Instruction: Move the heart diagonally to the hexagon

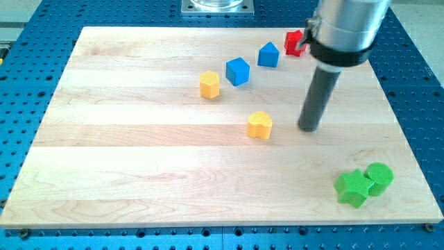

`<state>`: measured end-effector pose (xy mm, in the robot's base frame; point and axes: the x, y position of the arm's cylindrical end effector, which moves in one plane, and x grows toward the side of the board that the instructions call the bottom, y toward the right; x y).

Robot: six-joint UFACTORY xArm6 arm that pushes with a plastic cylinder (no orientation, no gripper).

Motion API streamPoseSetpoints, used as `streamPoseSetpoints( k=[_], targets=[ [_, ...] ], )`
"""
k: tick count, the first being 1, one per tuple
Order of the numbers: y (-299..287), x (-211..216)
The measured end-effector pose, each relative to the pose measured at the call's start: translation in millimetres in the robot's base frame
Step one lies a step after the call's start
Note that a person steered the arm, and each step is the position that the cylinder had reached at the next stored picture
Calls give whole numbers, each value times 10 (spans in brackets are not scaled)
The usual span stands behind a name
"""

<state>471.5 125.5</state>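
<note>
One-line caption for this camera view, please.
My tip rests right of the yellow heart; the yellow hexagon sits up-left.

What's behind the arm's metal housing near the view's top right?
A red block sticks out at the housing's left edge; its remaining part is covered, so its shape is unclear. My tip is right of the yellow heart, apart.

The wooden board (139,173) carries a yellow heart (259,125), yellow hexagon (209,85), blue, red and green blocks.
</note>
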Motion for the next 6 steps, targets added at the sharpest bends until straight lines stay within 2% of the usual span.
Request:
streamPoseSetpoints(
  k=[1,2,3,5,6],
  targets=[
    [-876,10],
    [-1288,52],
    [-1267,516],
    [-1531,-89],
    [-1596,-149]
  ],
)
